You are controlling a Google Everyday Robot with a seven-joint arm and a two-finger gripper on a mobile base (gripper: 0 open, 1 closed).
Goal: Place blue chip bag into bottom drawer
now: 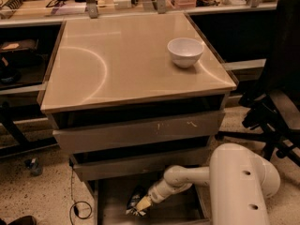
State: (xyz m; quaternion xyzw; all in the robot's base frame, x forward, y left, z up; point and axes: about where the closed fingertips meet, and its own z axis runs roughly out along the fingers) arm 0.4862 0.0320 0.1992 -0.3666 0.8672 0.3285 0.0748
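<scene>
At the far left, a dark shelf unit [18,60] runs out of the picture; what sits on it is too dim to name. On the speckled floor below, a thin black cable [77,209] lies in a loop beside a cabinet.

The cabinet fills the middle. Its beige top [117,64] is smooth and glossy. Under the top sit two drawers with scuffed grey-beige fronts, the upper drawer [140,131] and the middle drawer [136,165]; each stands a little way out, with a dark gap above it.

Lowest of all, the bottom drawer [110,205] is pulled well out, a shallow tray with a flat floor. Its front end is cut off by the lower edge of the picture, and its back lies in shadow under the middle drawer.

The blue chip bag [136,194] is inside this bottom drawer, near the middle of the floor. It shows only as a small dark crumpled shape, partly covered by the gripper [140,205], which is low in the drawer, right at the bag. The gripper is clamping the bag and has not let go.

A white arm [187,176] slants up to the right from the gripper to a bulky white rounded housing [239,186], cut off at the bottom edge.

A white bowl [185,51] stands upright on the cabinet top, towards its right edge.

At the far right, a black office chair [276,107] is only partly in view.
</scene>
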